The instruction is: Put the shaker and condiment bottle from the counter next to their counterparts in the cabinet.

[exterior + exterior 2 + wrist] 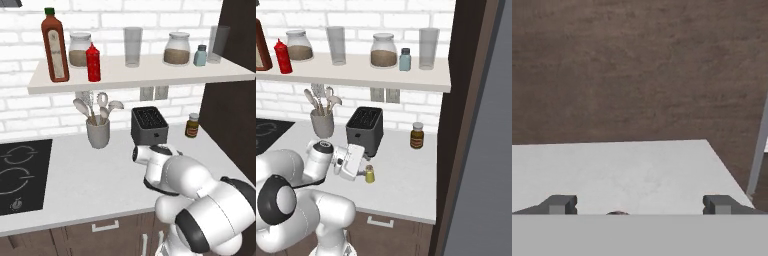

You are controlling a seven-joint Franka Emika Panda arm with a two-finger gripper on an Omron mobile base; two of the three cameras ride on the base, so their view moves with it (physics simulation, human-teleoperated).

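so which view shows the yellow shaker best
The right base view: the shaker stands whole on the counter, just off the open gripper. In the hand view a dark sliver at the bottom edge may be its cap. In the left base view the arm hides it.

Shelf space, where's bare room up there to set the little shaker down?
On the shelf, bare board lies in front of the blue shaker, and between the red bottle and middle glass. It is crowded between the right jar and end glass.
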